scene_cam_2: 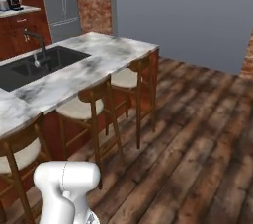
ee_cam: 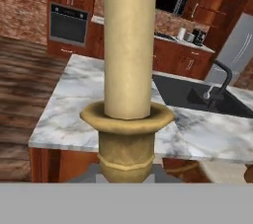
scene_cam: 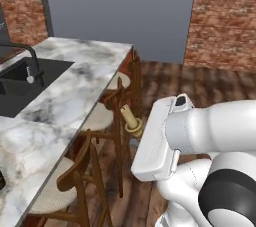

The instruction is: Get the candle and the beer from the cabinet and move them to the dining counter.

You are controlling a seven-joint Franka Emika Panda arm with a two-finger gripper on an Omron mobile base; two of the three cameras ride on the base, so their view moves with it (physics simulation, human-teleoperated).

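The candle, a cream taper in a brass candlestick, rises upright and close in the hand view. In the left base view the candle pokes out left of my white hand, low beside the stools, with my gripper shut on its base; the fingertips themselves are hidden. The dining counter, a marble island with a black sink, lies to the left and higher than the candle. It also runs across the hand view as the dining counter. The beer is just a dark sliver on the counter at the left edge of the left base view.
Wooden stools stand along the island's near side, between me and the top; more stools show from the right. Open wood floor lies to the right. Reddish-brown cabinets, an oven and a fridge line the far wall.
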